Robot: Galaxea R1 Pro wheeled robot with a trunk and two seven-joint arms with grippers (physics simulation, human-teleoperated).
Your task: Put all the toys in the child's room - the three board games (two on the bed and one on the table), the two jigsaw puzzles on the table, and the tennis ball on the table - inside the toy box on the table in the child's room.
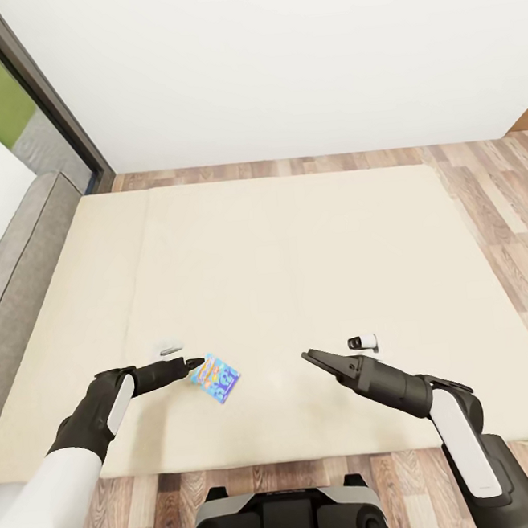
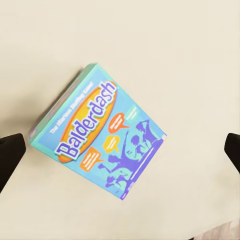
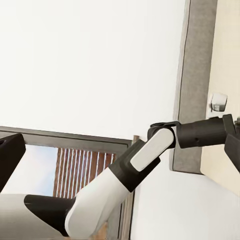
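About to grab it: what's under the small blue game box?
The small blue Balderdash game box lies flat on the beige mattress; anything beneath the box is covered.

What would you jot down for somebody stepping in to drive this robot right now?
Left claw: open, at the near edge of the small blue board game, not gripping it.
Right claw: empty, held over bare bed; open or shut is unclear.
Done: nothing visibly packed.
Left: grab the blue game, carry it to the toy box, then fetch the other toys.
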